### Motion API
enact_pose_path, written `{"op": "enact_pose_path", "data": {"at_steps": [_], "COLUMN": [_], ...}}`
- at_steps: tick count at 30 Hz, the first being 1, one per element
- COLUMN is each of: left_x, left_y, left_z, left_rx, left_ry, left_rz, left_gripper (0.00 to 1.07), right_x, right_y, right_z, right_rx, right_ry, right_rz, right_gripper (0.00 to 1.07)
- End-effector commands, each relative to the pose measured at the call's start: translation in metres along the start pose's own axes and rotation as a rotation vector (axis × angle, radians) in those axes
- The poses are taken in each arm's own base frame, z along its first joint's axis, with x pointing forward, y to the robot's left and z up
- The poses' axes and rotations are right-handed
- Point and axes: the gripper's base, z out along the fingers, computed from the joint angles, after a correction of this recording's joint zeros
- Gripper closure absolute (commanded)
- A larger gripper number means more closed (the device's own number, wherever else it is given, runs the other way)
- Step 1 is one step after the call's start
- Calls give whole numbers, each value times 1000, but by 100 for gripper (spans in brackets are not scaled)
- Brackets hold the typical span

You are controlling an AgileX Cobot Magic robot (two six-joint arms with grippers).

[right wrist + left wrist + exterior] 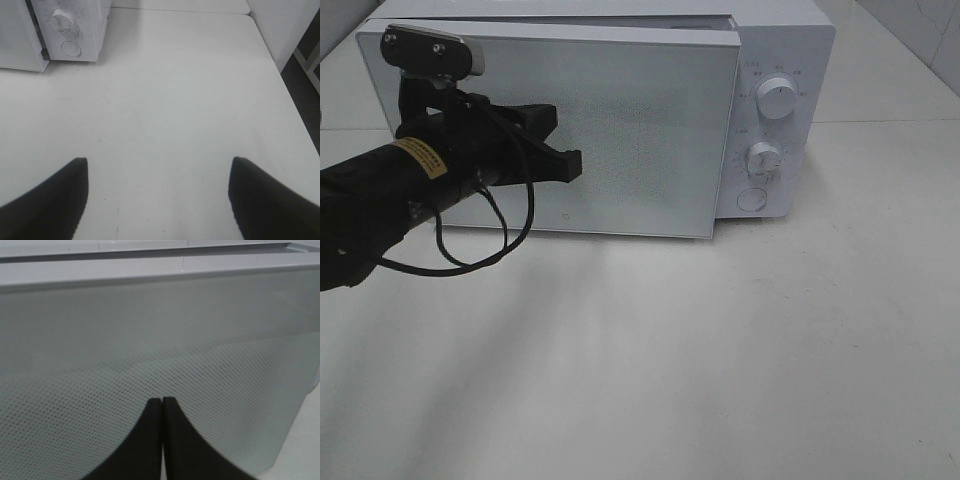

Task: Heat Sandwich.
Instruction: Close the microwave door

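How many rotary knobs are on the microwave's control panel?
2: the upper knob high on the control panel, the lower knob just below it. None seem hidden.

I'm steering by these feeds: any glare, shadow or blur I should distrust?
Exterior high: even light, pale table nearly washed out, soft shadow under the microwave door. Left wrist: door's dot mesh partly veiled by reflection, left gripper a dark silhouette. Right wrist: right gripper soft-edged, microwave knob clear.

Microwave point(770, 120) on table point(720, 360), left arm point(410, 190) before door point(620, 130).
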Motion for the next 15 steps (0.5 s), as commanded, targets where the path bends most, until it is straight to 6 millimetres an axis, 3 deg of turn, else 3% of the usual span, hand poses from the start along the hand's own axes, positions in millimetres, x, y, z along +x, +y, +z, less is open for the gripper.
{"op": "enact_pose_path", "data": {"at_steps": [1, 15], "left_x": [-5, -11], "left_y": [-7, -28], "left_z": [9, 43], "left_rx": [9, 60], "left_ry": [-16, -31], "left_rz": [-18, -10], "left_gripper": [106, 106], "right_x": [2, 2], "right_y": [0, 0], "right_z": [-3, -3], "right_rx": [1, 2], "right_ry": [-33, -33], "right_rz": [4, 3], "right_gripper": [32, 32]}}
